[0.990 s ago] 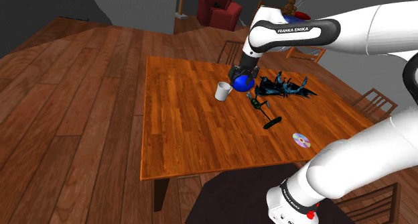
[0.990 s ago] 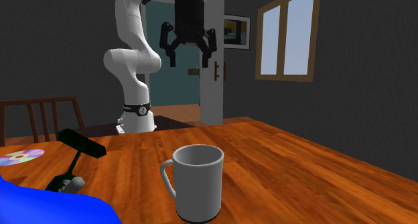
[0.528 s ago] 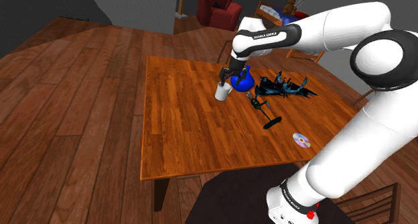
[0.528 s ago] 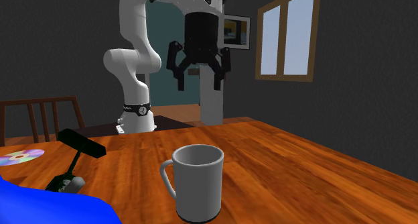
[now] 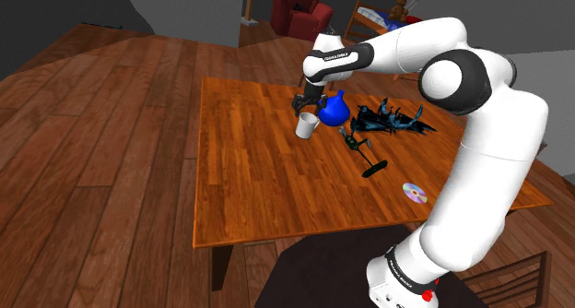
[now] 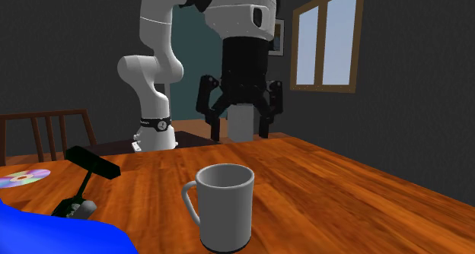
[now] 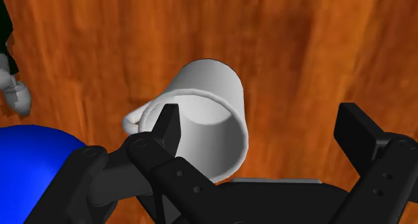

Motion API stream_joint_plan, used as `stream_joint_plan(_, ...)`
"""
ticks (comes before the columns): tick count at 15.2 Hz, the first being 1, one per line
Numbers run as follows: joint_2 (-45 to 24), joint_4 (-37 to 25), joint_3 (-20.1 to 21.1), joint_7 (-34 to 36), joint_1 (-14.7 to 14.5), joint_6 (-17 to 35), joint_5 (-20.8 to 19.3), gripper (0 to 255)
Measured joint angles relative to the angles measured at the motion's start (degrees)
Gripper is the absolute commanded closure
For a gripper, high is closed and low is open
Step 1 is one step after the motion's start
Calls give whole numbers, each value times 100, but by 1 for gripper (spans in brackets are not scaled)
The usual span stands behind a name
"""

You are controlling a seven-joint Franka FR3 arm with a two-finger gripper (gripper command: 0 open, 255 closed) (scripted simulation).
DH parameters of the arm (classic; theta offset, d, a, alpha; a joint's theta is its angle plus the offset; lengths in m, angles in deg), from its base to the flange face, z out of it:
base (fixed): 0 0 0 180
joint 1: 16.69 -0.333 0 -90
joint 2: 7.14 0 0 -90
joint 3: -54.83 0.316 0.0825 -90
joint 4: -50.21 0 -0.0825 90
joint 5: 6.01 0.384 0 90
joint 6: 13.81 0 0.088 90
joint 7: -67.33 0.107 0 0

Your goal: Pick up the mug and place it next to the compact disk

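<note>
**Mug before grasp.** The white mug point(image 7: 207, 115) stands upright on the desk point(image 5: 249, 177), just beside a blue round object point(image 5: 334, 110) and well apart from the disk point(image 5: 414, 193). The tool point(image 6: 240, 127) hangs over the mug, jaws spread wide, holding nothing. In the wrist view one finger lies over the rim and the other stands clear of the wall. The mug's bowl is empty. The mug is probably rigid, light, smooth and breakable. A pinch across the wall opposite the handle looks best.
</note>
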Motion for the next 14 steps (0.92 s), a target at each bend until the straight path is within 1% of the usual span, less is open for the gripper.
stream_joint_plan(3, -688, -665, -18, 15, 58, 16, 21, 0)
stream_joint_plan(4, -820, -796, -23, 9, 76, 16, 26, 0)
stream_joint_plan(11, -1169, -802, -21, -15, 122, 360, 47, 0)
stream_joint_plan(14, -1199, -802, -19, -10, 121, 392, 49, 0)
